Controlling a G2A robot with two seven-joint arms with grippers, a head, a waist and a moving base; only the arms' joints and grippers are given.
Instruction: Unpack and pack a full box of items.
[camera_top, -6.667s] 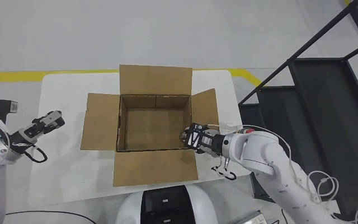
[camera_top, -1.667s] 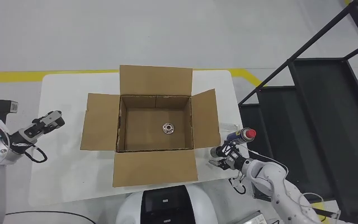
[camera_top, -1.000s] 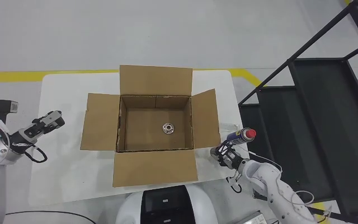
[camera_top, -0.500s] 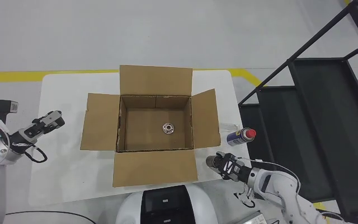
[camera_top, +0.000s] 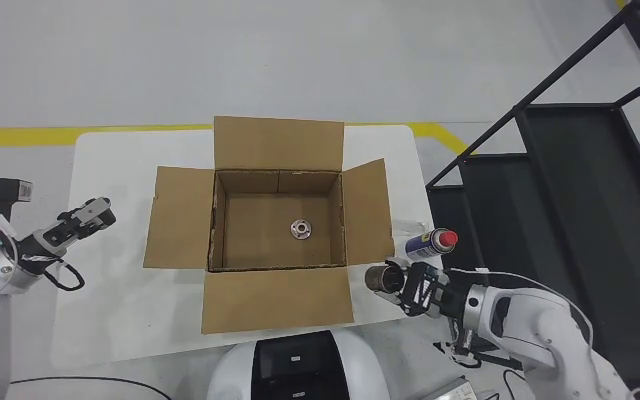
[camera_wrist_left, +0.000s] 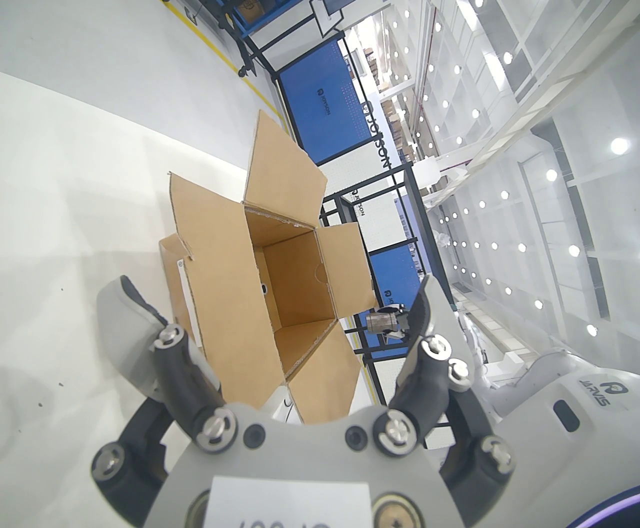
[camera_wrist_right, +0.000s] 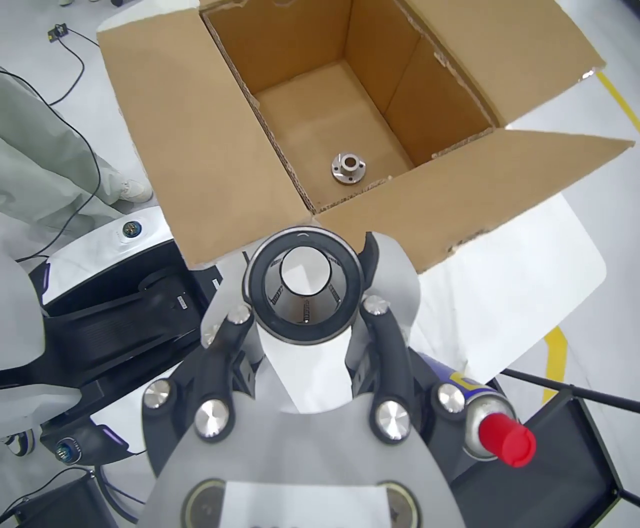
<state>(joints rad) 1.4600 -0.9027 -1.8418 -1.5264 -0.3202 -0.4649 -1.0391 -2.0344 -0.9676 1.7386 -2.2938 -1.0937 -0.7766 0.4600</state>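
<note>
You're packing: the right claw (camera_top: 388, 280) grasps a metal cylinder (camera_wrist_right: 304, 295), the left claw (camera_top: 95, 213) gapes. Next, lift it over the flap into the box (camera_top: 255, 240).

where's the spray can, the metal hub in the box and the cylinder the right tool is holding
spray can (camera_top: 430, 242), top view, middle of its body
metal hub (camera_wrist_right: 344, 175), right wrist view, its flat rim
cylinder (camera_wrist_right: 255, 287), right wrist view, its black end ring
</note>
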